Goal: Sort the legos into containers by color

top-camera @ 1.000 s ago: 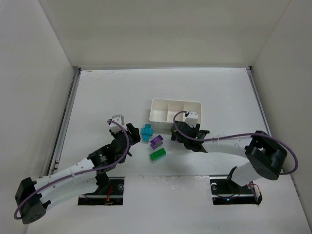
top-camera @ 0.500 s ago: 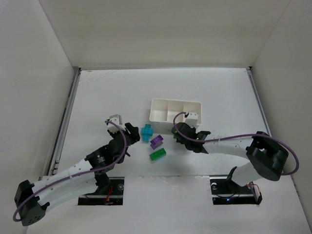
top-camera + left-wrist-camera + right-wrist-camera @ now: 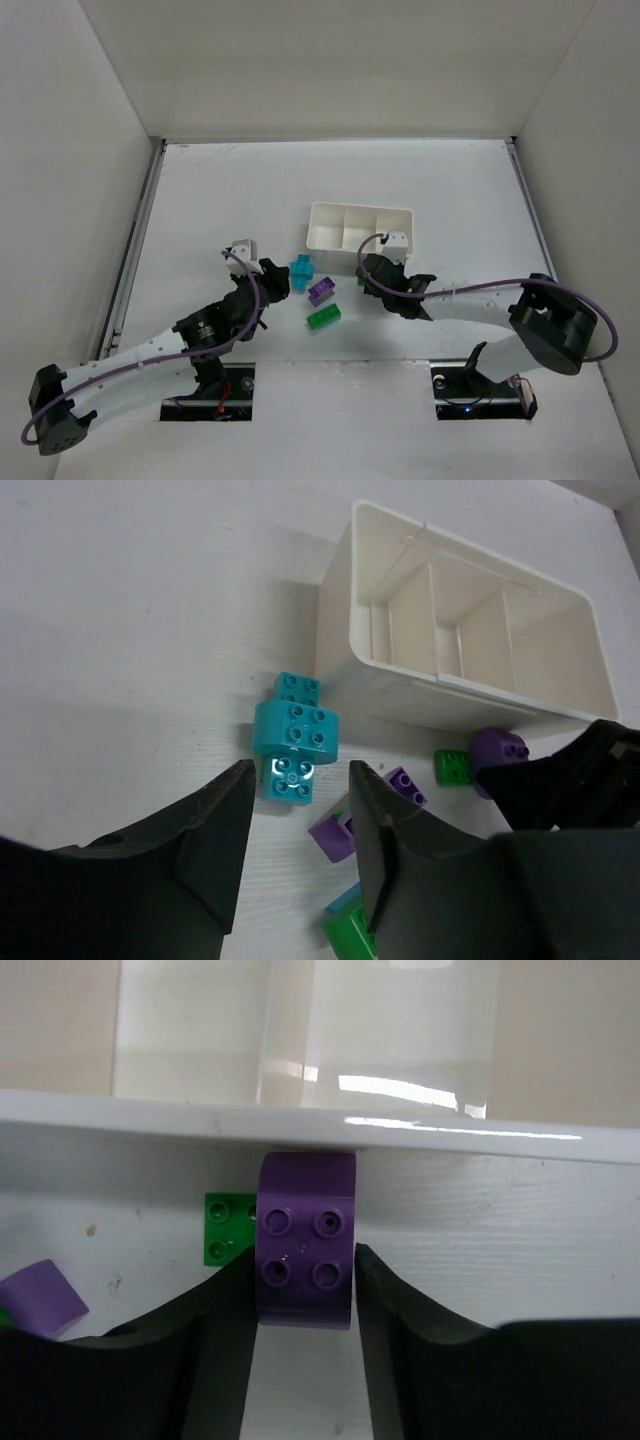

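The white three-compartment tray [image 3: 360, 227] stands mid-table and shows no brick in the compartments I see in the left wrist view [image 3: 470, 630]. My right gripper [image 3: 305, 1290] is shut on a purple brick [image 3: 305, 1240] and holds it against the tray's near wall [image 3: 300, 1130], well below the rim. A small green brick [image 3: 226, 1227] lies just left of it. My left gripper [image 3: 300, 815] is open, just short of a cyan brick cluster [image 3: 295, 735]. A second purple brick [image 3: 345, 825] and a green brick [image 3: 323, 317] lie on the table between the arms.
The right arm's fingers [image 3: 580, 780] and its purple brick [image 3: 497, 752] are close to the right of my left gripper. Enclosure walls ring the table [image 3: 200, 190]. The loose bricks lie in a tight group in front of the tray's left end.
My left gripper has moved right, nearer the cyan bricks. My right gripper has shifted slightly toward the tray and closed on the purple brick.
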`<act>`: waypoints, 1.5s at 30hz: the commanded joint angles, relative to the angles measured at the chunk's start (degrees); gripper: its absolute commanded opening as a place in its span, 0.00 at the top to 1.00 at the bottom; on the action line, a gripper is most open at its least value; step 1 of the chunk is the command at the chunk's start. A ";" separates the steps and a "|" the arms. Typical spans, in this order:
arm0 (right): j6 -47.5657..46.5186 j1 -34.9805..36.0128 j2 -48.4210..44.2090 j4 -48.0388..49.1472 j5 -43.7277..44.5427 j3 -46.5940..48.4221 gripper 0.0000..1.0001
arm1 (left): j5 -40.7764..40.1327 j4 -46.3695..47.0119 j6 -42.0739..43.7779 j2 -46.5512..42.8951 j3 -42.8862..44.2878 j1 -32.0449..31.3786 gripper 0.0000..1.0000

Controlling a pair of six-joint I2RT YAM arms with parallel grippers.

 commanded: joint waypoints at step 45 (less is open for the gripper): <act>-10.70 6.86 -21.99 6.00 -1.02 9.50 0.75 | 11.85 9.93 -0.19 12.79 15.21 -6.61 0.44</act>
